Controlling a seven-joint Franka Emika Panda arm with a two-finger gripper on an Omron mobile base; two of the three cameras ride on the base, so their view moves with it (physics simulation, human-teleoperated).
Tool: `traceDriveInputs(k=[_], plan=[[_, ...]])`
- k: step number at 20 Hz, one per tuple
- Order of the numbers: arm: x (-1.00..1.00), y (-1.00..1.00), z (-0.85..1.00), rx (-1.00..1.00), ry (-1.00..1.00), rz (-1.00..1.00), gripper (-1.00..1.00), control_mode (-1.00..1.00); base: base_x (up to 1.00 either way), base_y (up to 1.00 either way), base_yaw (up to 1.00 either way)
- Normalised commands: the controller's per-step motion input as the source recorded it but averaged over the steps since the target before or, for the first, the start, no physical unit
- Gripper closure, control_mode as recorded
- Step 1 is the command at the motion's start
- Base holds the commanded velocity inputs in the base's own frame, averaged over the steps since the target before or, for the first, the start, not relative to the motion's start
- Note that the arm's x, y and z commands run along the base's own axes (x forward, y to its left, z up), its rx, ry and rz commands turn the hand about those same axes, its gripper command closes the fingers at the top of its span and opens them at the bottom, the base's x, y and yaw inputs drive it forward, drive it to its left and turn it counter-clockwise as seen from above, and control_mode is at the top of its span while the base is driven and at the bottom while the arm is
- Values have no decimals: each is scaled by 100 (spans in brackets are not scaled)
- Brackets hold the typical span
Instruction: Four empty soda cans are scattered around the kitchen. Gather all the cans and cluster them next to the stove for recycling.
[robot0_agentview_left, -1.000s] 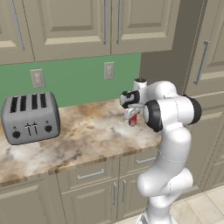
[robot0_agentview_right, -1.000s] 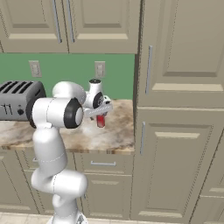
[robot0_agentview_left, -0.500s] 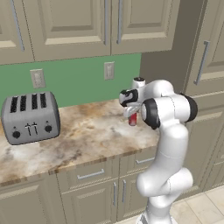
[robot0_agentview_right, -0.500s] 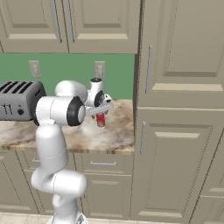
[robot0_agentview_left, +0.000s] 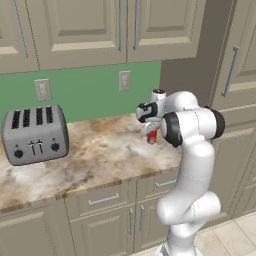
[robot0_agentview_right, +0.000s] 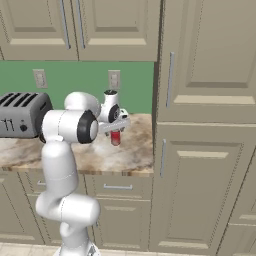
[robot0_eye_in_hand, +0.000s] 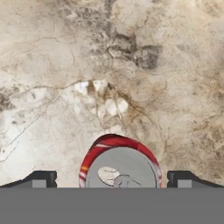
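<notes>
Comparing left base view: gripper (robot0_agentview_left: 150, 131) hangs lower than 1 second ago, over 1 upright soda can (robot0_agentview_left: 152, 137) on counter (robot0_agentview_left: 100, 150).
Right base view: can (robot0_agentview_right: 116, 137) near counter's right end.
Hand view: fingers (robot0_eye_in_hand: 41, 179) spread wide, straddling can (robot0_eye_in_hand: 119, 164), nothing held; grasp seems next.

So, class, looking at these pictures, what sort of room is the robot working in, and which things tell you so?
Almost certainly a home kitchen. A slotted grey toaster sits on a marbled stone counter, with beige cabinets above it and drawers below, and wall sockets on the green backsplash.
</notes>
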Motion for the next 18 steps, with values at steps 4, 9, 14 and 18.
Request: traceDriveInputs(k=[4,9,14,18], plan=[[17,-1,-7,0,0,-6,-100,-100,0,0,0],[11,-3,-9,0,0,-5,-100,-100,0,0,0],[12,-2,-12,0,0,-2,-100,-100,0,0,0],[11,-1,-13,0,0,0,-100,-100,0,0,0]])
